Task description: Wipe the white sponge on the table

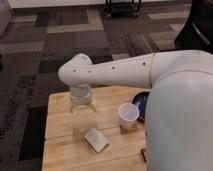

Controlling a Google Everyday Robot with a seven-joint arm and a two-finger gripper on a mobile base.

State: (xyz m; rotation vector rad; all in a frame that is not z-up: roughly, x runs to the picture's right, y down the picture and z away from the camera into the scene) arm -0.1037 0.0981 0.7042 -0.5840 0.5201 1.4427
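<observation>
- Camera view shows the gripper point(83, 113) hanging straight down from a thick white wrist, well above the table point(60, 150).
- Whether the gripper is open or closed I cannot tell, because it shows only as a pale shape against the wood.
- The sponge point(96, 139) lies just in front of the gripper, slightly toward picture-right and nearer the camera. It seems apart from the gripper, though I cannot be sure there is a gap.
- The sponge lies flat on the wood, a small off-white rectangular block with a darker tan band along one side. It is turned at an angle to the planks.
- The arm point(115, 72) runs from above the sponge's far side across to picture-right, where it joins the large white body that fills that side.
- A cup point(128, 116), white and upright, stands near the sponge on picture-right, a little farther back and not touching it.
- A dark dish point(140, 103) lies beyond the cup from the sponge, partly hidden by the robot's body.
- A small dark thing point(143, 155) sits to picture-right of the sponge, near the table's front, too small to identify.
- Patterned grey carpet point(45, 55) spreads out past the table's far edge, well away from the sponge.
</observation>
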